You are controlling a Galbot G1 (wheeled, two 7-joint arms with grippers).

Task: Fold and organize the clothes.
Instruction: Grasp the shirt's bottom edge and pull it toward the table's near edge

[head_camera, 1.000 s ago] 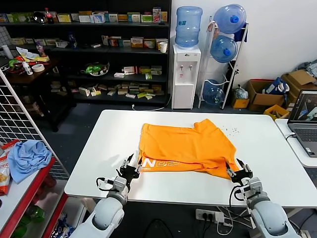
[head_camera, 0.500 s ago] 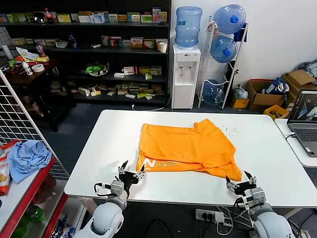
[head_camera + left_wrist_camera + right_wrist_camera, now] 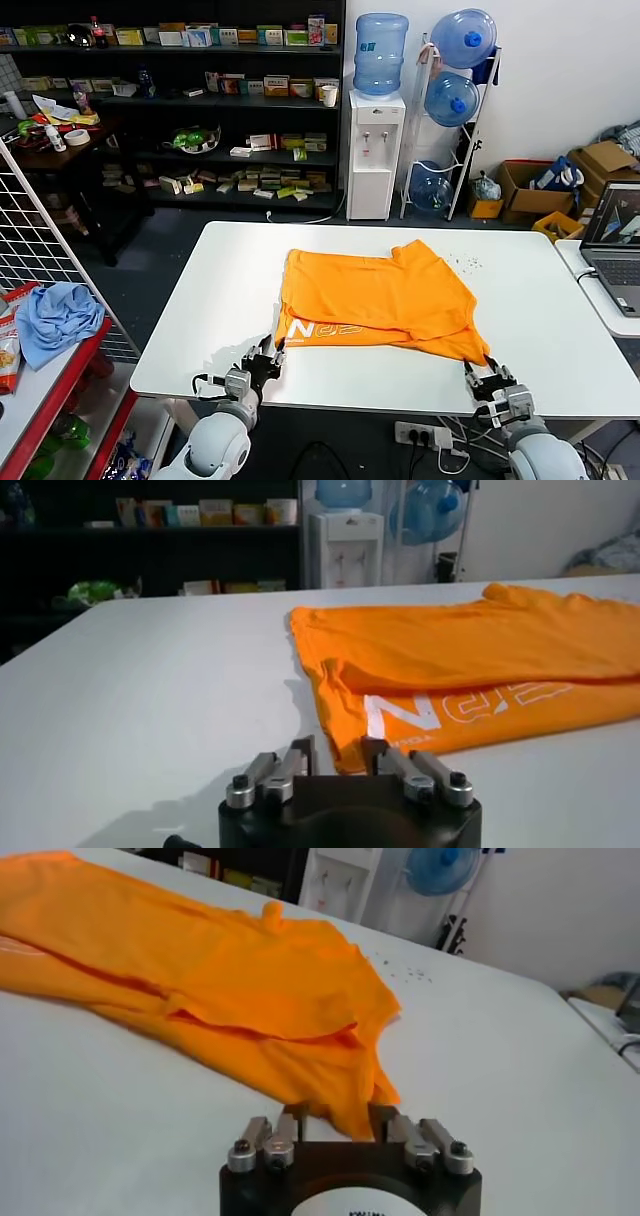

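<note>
The orange T-shirt (image 3: 380, 295) lies folded in the middle of the white table (image 3: 540, 320), its white lettering (image 3: 335, 330) along the front hem. My left gripper (image 3: 263, 362) is low at the shirt's front left corner, near the table's front edge. It is open, and in the left wrist view (image 3: 337, 758) that corner of the shirt (image 3: 460, 650) lies between its jaws. My right gripper (image 3: 487, 375) is open at the front right corner. In the right wrist view (image 3: 338, 1120) the shirt's tip (image 3: 350, 1110) lies between its jaws.
A light blue cloth (image 3: 55, 315) lies on a red shelf at the far left, in front of a wire rack (image 3: 50, 240). A laptop (image 3: 615, 245) sits on a side table at the right. A water dispenser (image 3: 375, 150) and stocked shelves stand behind the table.
Both grippers have moved to the shirt's front corners and now sit lower. The shirt has not moved.
</note>
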